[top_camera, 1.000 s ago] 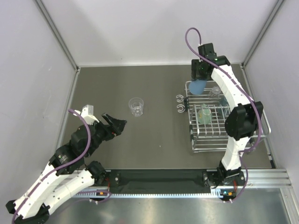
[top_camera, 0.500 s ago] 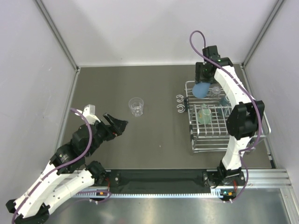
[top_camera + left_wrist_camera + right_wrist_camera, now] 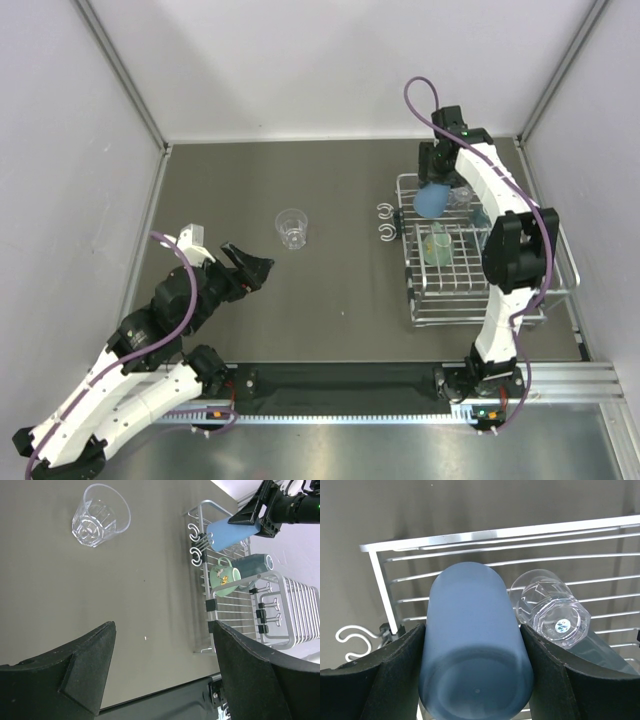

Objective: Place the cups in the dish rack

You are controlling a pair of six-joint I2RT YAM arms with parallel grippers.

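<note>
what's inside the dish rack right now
A mint-green mug, a dark teal cup on its side and an upturned clear tumbler. A blue tumbler is held over the far corner. The right arm hides part of the rack.

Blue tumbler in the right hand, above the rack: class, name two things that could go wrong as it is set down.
1. The blue tumbler, gripped by the right hand, hangs right beside a clear tumbler already in the dish rack. Lowering it could knock that one or wedge against it.
2. It is close to the rack's corner rail, so it might catch the wire and tip out when released.
</note>
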